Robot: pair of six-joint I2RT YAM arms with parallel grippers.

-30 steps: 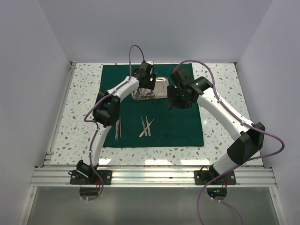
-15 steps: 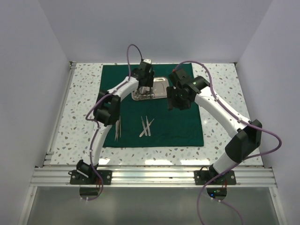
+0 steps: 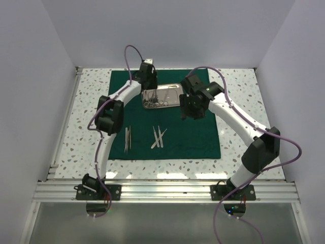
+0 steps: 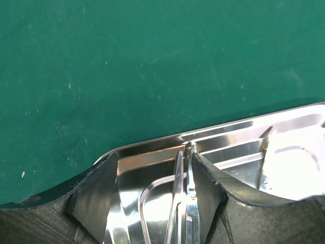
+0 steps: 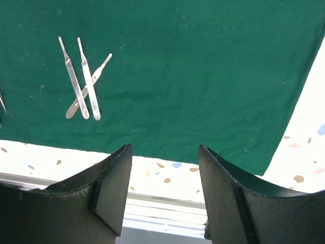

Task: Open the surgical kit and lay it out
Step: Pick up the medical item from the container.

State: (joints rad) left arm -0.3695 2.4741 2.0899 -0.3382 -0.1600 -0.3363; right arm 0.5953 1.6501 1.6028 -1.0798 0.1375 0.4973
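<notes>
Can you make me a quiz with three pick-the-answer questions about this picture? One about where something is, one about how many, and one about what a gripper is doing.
1. Where is the tray?
A) on the cloth
B) on the bare table
C) held up in a gripper

2. How many tools lie crossed in the middle of the cloth?
A) one
B) three
C) six

3. The right gripper is:
A) shut on the tray
B) shut on the cloth
C) open and empty

Answers:
1 A, the tray sits on the far half of the green cloth.
2 B, the right wrist view shows three slim handles.
3 C, its fingers stand apart with nothing between them.
</notes>
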